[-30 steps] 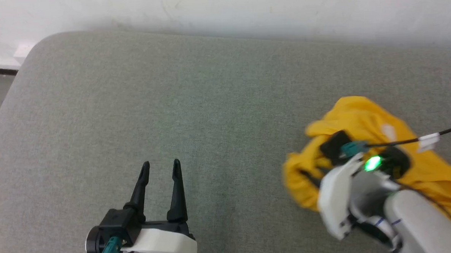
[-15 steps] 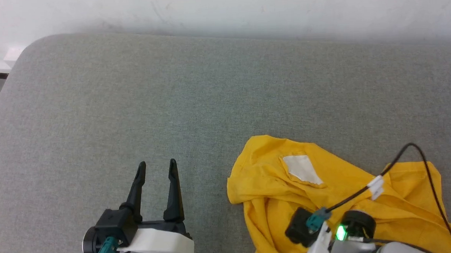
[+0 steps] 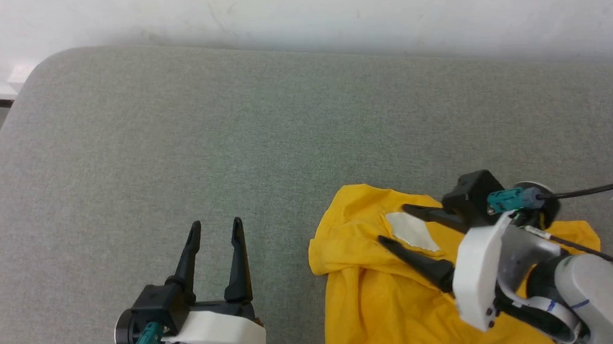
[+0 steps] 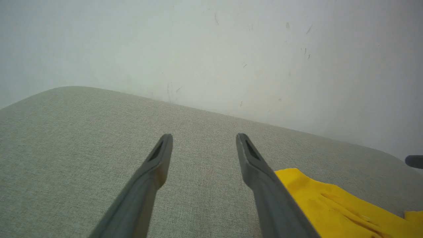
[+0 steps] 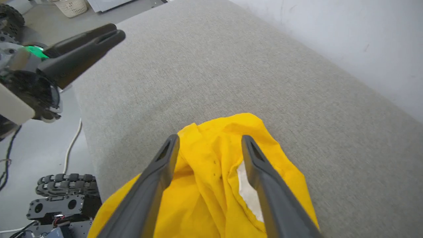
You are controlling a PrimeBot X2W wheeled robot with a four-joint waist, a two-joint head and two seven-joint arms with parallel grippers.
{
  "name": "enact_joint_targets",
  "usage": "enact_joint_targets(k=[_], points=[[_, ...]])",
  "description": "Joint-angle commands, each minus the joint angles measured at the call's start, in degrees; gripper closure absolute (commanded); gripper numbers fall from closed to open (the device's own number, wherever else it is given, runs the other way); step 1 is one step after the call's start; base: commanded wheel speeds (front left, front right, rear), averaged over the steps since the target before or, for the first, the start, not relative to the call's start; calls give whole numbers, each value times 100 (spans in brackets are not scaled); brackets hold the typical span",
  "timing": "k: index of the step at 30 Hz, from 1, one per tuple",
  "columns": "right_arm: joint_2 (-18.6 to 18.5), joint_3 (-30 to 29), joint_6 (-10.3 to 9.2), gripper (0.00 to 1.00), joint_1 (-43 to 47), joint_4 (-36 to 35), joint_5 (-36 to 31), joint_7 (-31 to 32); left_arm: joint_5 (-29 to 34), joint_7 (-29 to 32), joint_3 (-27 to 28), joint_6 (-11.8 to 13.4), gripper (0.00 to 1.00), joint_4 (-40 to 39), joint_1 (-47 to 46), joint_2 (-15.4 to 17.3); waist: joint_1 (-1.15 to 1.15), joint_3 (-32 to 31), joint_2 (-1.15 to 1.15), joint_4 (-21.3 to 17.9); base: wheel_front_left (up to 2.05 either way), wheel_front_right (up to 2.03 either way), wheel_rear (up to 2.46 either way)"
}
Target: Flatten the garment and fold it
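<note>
Reaching up from the lower left of the head view, the left gripper point(image 3: 217, 222) is shown with its two dark fingers spread apart and nothing caught between them; bare grey cushion point(image 3: 284, 142) is seen in the gap, as it is in the left wrist view, where a pale wall point(image 4: 211, 49) is seen behind. Further right, in the lower right of the head view, the garment point(image 3: 374, 303) is found, a bright yellow T-shirt lying crumpled on the cushion, bunched into folds and cut off by the bottom edge of the frame. It is set well apart from the left gripper, though its nearest edge is glimpsed at the lower right of the left wrist view. A white patch point(image 3: 410, 230) is exposed near the top of the heap. Over that patch the right gripper point(image 3: 393, 223) is placed, its fingers pointed toward the upper left of the frame and opened wide — no cloth is pinched between them. In the right wrist view the yellow folds and the patch are seen through the gap between the two fingers, at the bottom centre; whether the fingertips are touching the cloth cannot be told. A black cable point(image 3: 576, 193) is led from the wrist to the right edge of the head view.
</note>
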Motion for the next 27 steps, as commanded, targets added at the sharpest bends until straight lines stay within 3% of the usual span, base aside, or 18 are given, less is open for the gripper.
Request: enact_joint_targets(k=[1, 7, 13, 14, 15, 16, 22, 27], points=[[-70, -44, -4, 0, 8, 95, -119, 46, -8, -28, -12, -32, 0, -7, 14, -23, 0, 29, 0, 28, 0, 0, 0], [-450, 192, -4, 0, 178, 503, -597, 380, -30, -28, -57, -32, 0, -5, -32, -26, 0, 149, 0, 139, 0, 0, 0], [-510, 519, -4, 0, 198, 963, -781, 244, -36, -28, -88, -24, 0, 14, -96, -28, 0, 201, 0, 262, 0, 0, 0], [-468, 518, -4, 47, 187, 1025, -772, 191, -37, -28, -84, -18, 0, 10, -95, -29, 0, 201, 0, 272, 0, 0, 0], [-426, 495, -4, 65, 155, 1059, -793, 101, -37, -28, -81, -15, 0, 6, -91, -29, 0, 200, 0, 284, 0, 0, 0], [-382, 452, -4, 100, 115, 1081, -825, -12, -36, -28, -77, -13, 0, 3, -84, -29, 0, 199, 0, 291, 0, 0, 0], [-219, 149, -4, 100, -227, 1055, -923, -509, -25, -28, -38, 4, 0, -28, -47, -30, 0, 210, 0, 300, 0, 0, 0], [-348, -135, -4, 100, -819, 982, -1005, -661, -80, -28, -148, 21, 0, -71, -140, -30, 0, 343, 0, 415, 0, 0, 0]])
